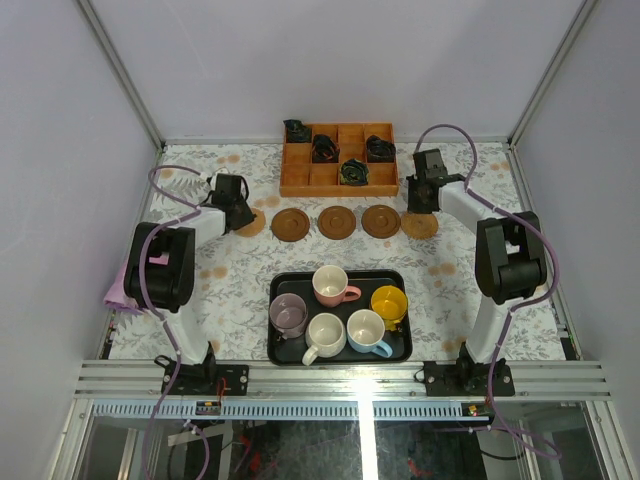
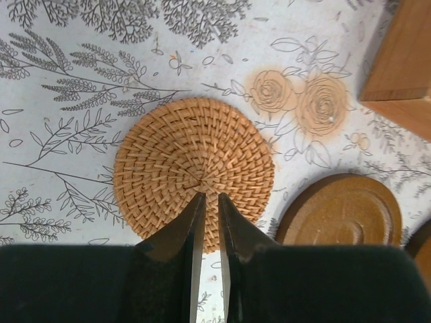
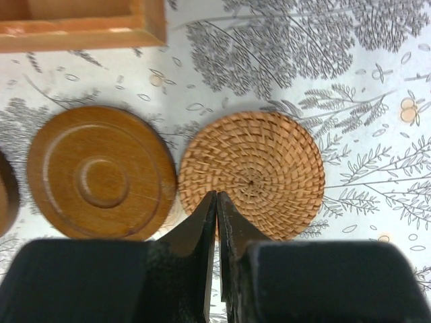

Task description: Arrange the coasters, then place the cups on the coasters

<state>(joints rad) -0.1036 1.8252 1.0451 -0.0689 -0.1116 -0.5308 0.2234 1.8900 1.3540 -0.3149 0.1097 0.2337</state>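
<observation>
Left gripper, right gripper, closed, overhang rims of woven coasters.

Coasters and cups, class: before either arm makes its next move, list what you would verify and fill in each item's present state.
1. Row complete, with the left woven coaster, three wood coasters and the right woven coaster: ok.
2. Coaster tops free of cups: ok.
3. Five cups upright in the black tray: ok.
4. Left claw shut, holding nothing: ok.
5. Right claw shut, holding nothing: ok.
6. Claw tips clear of the woven coasters beneath them: cannot tell.
</observation>
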